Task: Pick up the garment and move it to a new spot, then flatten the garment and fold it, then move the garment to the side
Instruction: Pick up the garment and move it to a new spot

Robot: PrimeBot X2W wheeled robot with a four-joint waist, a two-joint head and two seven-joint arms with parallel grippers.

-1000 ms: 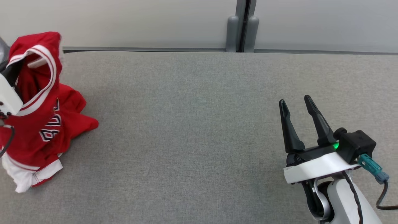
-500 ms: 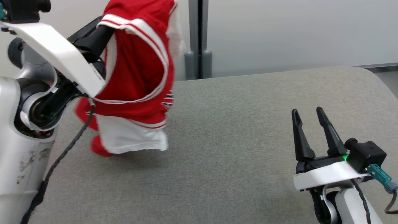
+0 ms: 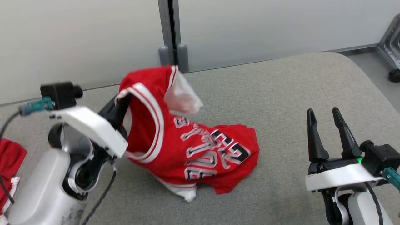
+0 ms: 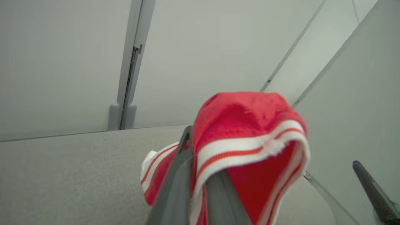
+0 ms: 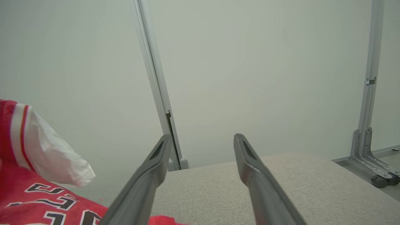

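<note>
A red basketball jersey with white trim and black-and-white lettering lies partly spread on the grey table. Its striped shoulder edge is lifted up at the left. My left gripper is shut on that striped edge, fingertips buried in the cloth. In the left wrist view the jersey drapes over my left gripper. My right gripper stands open at the lower right, apart from the cloth, with nothing between its fingers. The right wrist view has the right gripper open and the jersey at the lower left.
Another bit of red and white cloth lies at the far left edge behind my left arm. Pale wall panels with a grey post back the table. The table's rounded right corner borders floor with a metal frame foot.
The camera has swung. My left arm has carried the jersey from hanging in the air down and rightward; its lower part now rests spread on the table. The right gripper stays open.
</note>
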